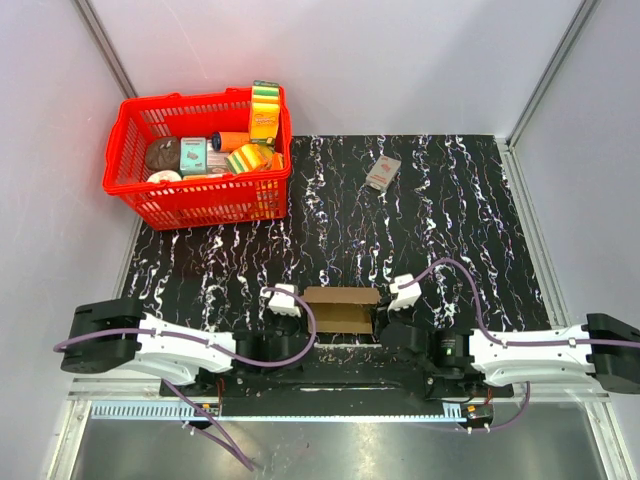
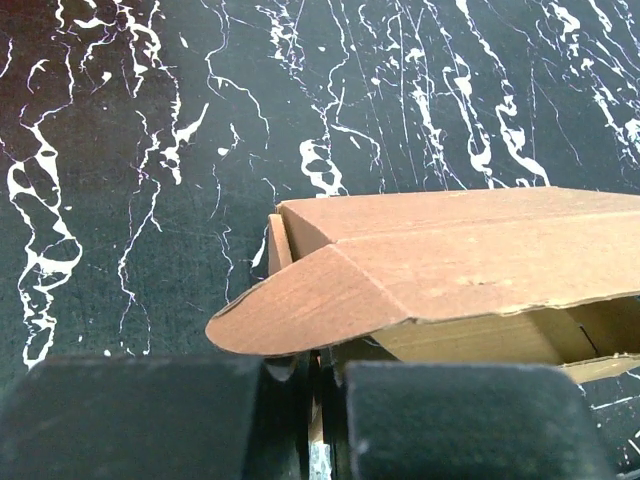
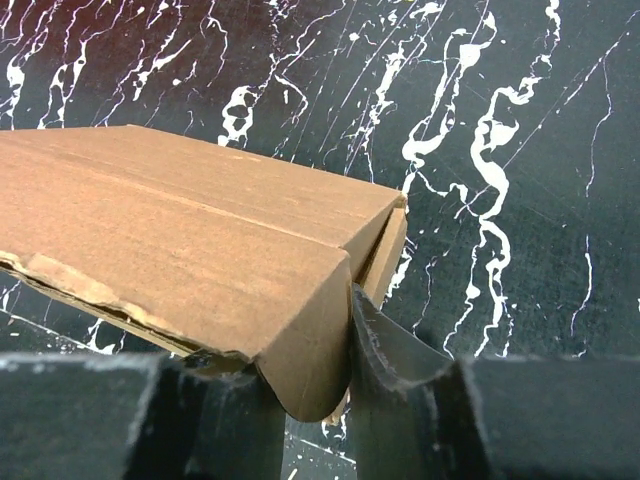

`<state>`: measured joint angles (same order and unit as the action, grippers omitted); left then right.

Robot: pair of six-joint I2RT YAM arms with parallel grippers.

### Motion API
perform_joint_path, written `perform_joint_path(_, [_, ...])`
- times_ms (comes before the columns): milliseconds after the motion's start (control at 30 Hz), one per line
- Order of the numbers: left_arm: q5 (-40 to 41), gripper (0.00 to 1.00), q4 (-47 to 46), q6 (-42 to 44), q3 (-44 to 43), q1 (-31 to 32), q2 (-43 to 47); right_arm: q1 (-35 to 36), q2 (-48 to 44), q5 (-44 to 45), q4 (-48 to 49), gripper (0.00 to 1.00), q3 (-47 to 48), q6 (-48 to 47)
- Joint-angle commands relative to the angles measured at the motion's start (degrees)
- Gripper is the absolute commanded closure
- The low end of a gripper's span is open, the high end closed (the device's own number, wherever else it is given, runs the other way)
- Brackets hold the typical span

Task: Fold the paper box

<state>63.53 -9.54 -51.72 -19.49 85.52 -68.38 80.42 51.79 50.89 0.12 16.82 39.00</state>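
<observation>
The paper box (image 1: 340,308), plain brown cardboard and partly folded, lies on the black marbled mat near the front edge, between my two grippers. My left gripper (image 1: 300,322) is at its left end. In the left wrist view the jaws (image 2: 322,365) are shut on a thin cardboard edge beneath the box's rounded flap (image 2: 300,305). At the right end sits my right gripper (image 1: 378,325). In the right wrist view its jaws (image 3: 315,385) stand apart, with the box's rounded end flap (image 3: 310,350) hanging between them against the right finger (image 3: 395,355).
A red basket (image 1: 215,200) full of sponges and packets stands at the back left. A small grey-and-red packet (image 1: 382,172) lies at the back, right of centre. Grey walls enclose the mat (image 1: 450,230) on three sides.
</observation>
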Motion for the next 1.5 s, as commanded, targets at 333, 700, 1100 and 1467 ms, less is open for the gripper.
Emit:
perform_joint_path(333, [3.3, 1.00, 13.5, -11.0, -4.6, 5.1, -6.1, 2.3, -10.7, -4.1, -15.6, 0.48, 7.3, 1.2])
perform_joint_path(700, [5.8, 1.00, 21.8, -18.9, -6.4, 6.4, -7.7, 3.2, -16.6, -11.2, -22.2, 0.45, 13.8, -0.6])
perform_joint_path(1100, [7.6, 0.99, 28.7, -23.8, -10.2, 7.6, -10.7, 3.2, -21.4, -15.0, -28.8, 0.44, 21.0, -2.9])
perform_joint_path(1467, [9.9, 0.78, 41.1, -34.3, -16.3, 11.7, -14.7, 3.2, -24.2, -11.3, -26.9, 0.41, 17.7, -2.0])
